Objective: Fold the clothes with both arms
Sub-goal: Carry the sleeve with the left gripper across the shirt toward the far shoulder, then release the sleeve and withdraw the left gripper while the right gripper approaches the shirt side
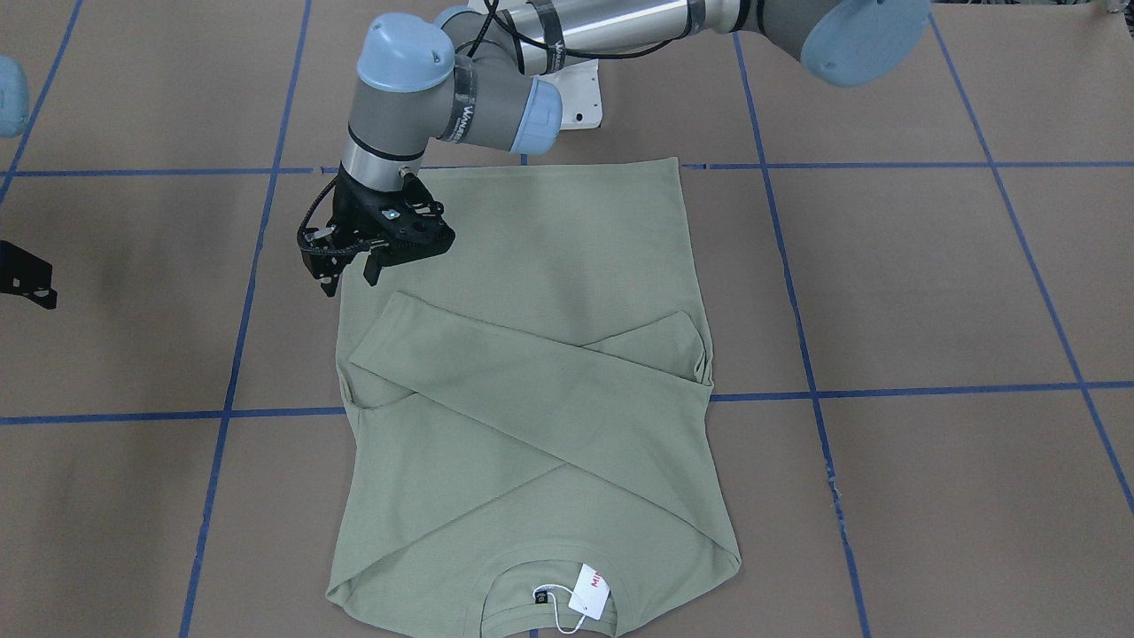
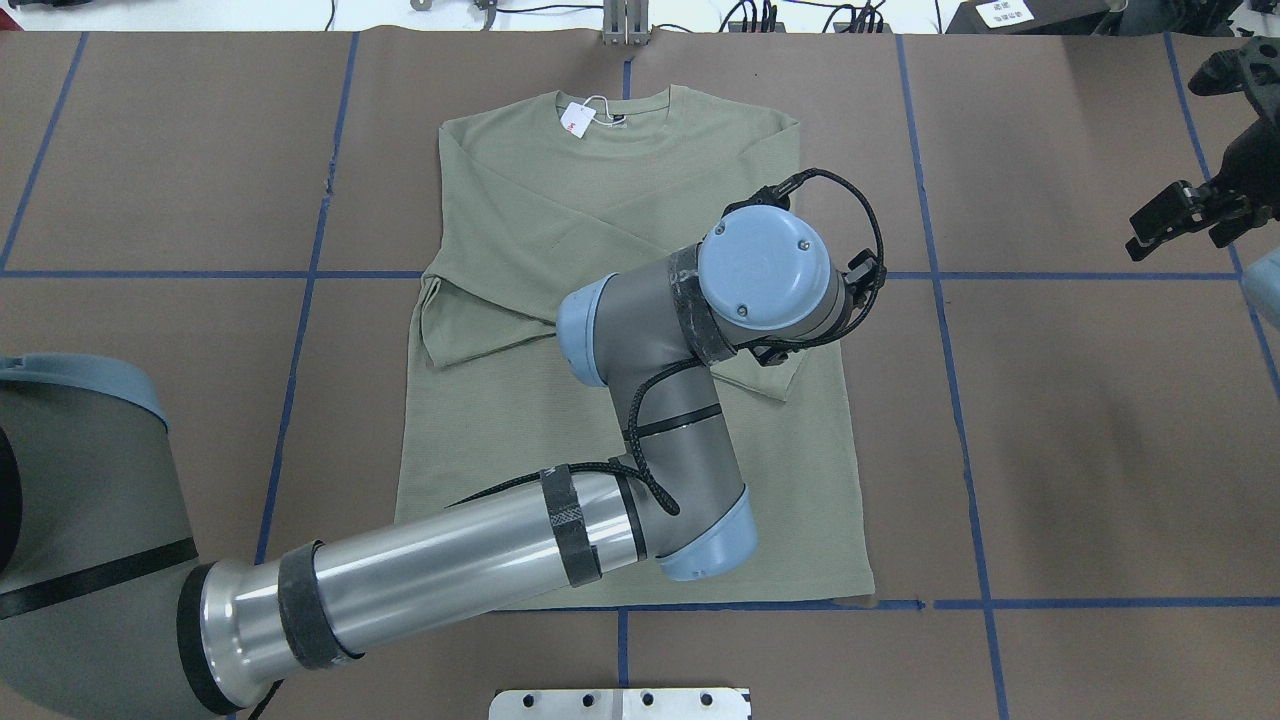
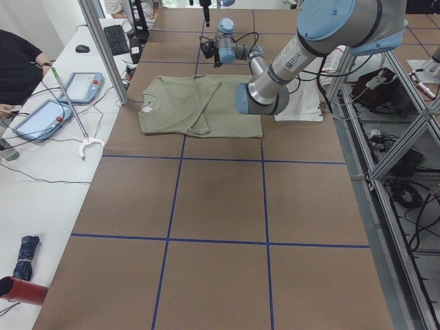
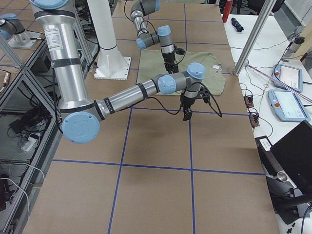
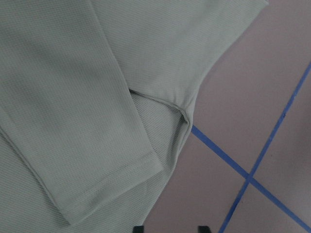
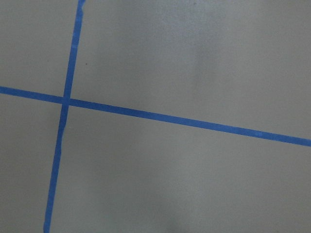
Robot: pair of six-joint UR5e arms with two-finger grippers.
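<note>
The sage-green shirt (image 1: 549, 266) lies flat on the brown table, collar and white hang tag (image 1: 589, 592) away from the robot, both sleeves folded crosswise over the chest. It also shows in the overhead view (image 2: 520, 200). My left arm reaches across the shirt. Its gripper (image 1: 350, 279) hangs open and empty just above the shirt's side edge, next to a sleeve cuff (image 5: 112, 189). The wrist hides it in the overhead view. My right gripper (image 2: 1185, 225) is far off to the side over bare table, open and empty.
Blue tape lines (image 6: 184, 119) grid the brown table. The white pedestal base (image 2: 620, 703) stands at the robot's edge. Beyond the collar side runs a white bench with tablets (image 3: 41, 117), cables and a seated person (image 3: 17, 65).
</note>
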